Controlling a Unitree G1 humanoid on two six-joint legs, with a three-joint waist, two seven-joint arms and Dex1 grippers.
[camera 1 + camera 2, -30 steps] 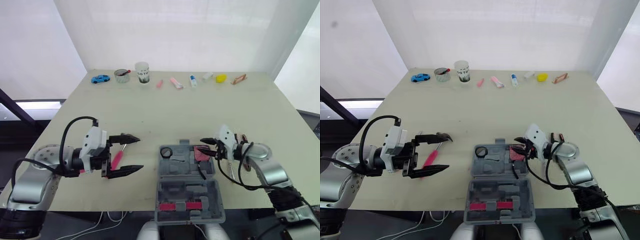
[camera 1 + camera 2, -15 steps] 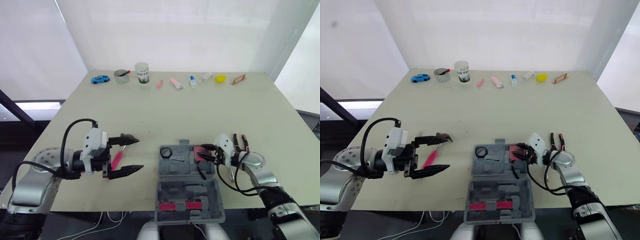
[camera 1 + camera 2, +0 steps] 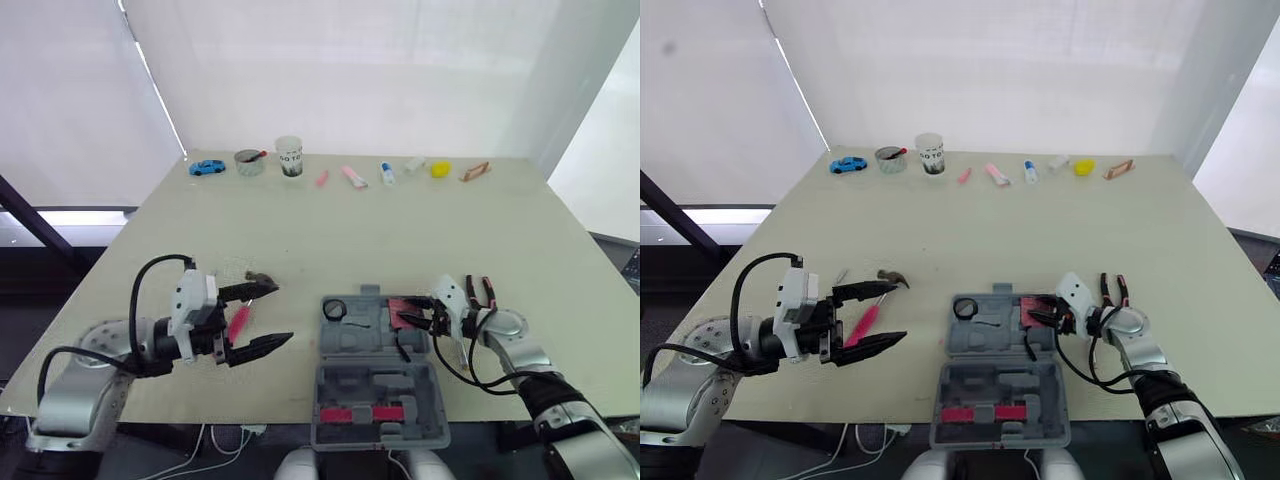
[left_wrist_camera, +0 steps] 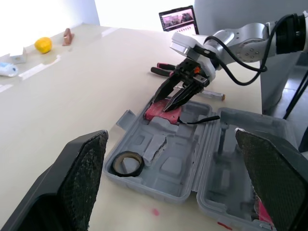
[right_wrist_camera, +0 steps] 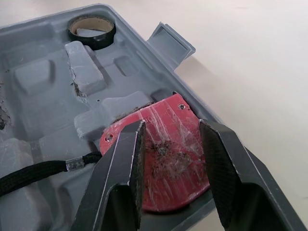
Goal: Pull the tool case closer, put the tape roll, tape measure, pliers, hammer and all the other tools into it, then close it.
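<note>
The grey tool case lies open at the table's near edge. In it are the black tape roll and the red tape measure. My right gripper hovers just over the tape measure, fingers open a little and astride it. The red-handled pliers lie on the table beside my right wrist. Left of the case lies the pink-handled hammer, between the fingers of my wide-open left gripper, which does not touch it.
A black cord lies in the case. Small items line the far edge: a blue toy car, a bowl, a cup, a yellow fruit. A thin pale tool lies by the pliers.
The camera view has shifted. My right wrist has dropped lower at the case, uncovering the pliers, and the tape measure now rests in the case. My left gripper stays open over the hammer.
</note>
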